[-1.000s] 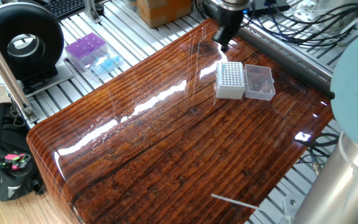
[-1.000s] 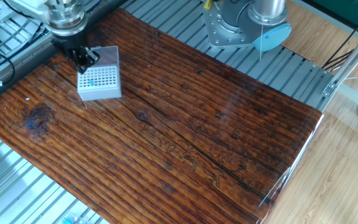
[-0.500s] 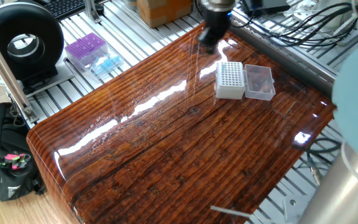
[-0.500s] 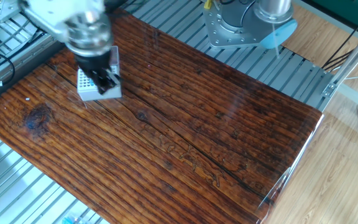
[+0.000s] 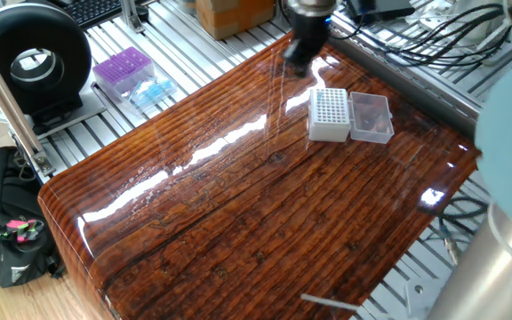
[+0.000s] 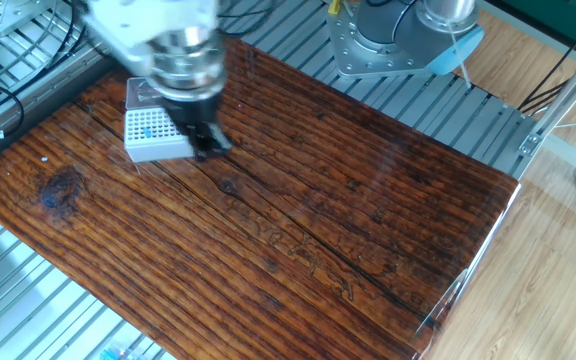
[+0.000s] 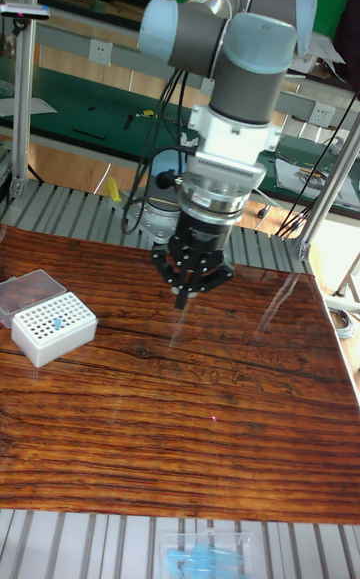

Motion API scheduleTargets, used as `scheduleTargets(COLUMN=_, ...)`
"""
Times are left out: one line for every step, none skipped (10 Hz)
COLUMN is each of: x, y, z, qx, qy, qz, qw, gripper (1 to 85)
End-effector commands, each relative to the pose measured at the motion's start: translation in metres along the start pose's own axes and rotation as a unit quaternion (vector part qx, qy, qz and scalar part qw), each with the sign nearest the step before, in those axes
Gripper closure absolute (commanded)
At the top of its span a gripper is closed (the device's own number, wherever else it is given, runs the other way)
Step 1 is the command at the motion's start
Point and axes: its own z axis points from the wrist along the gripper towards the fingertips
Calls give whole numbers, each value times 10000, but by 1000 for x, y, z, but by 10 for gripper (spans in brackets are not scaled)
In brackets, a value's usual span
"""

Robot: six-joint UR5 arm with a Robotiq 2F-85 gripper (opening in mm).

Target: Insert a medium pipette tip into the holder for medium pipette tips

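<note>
Though blurred by motion in the other fixed view, shows the gripper hanging above the wooden table, beside the holder for medium pipette tips and touching neither. Finds the medium pipette tip standing in one hole of the holder's grid, with the clear lid lying open against the box's far side. Shows the jaws pressed together.
</note>
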Motion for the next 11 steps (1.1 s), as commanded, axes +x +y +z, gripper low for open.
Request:
scheduleTargets(x=14, y=21, z=-4, qx=-158, qy=40, qz=-109, qw=9998, gripper=847)
scheduleTargets(x=10, y=14, z=3, qx=-125, qy=67, qz=-218, qw=9997, gripper=847)
scheduleTargets(x=11, y=7, z=8, qx=-88, qy=155, qz=-389, qw=9991, gripper=847)
scheduleTargets(x=18, y=-3, z=8, qx=88, qy=281, qz=-508, qw=9983, gripper=847)
scheduleTargets(x=21, y=1, z=7, qx=16, qy=340, qz=-506, qw=9981, gripper=847)
scheduleTargets(x=21, y=1, z=9, qx=14, qy=341, qz=-552, qw=9979, gripper=847)
scheduleTargets(x=19, y=-1, z=12, qx=21, qy=340, qz=-567, qw=9978, gripper=847)
scheduleTargets(x=17, y=-3, z=15, qx=20, qy=341, qz=-605, qw=9976, gripper=847)
scheduleTargets(x=15, y=-5, z=16, qx=10, qy=326, qz=-644, qw=9974, gripper=847)
scheduleTargets(x=13, y=-7, z=18, qx=1, qy=312, qz=-674, qw=9972, gripper=847)
scheduleTargets(x=12, y=-9, z=19, qx=-16, qy=305, qz=-704, qw=9970, gripper=847)
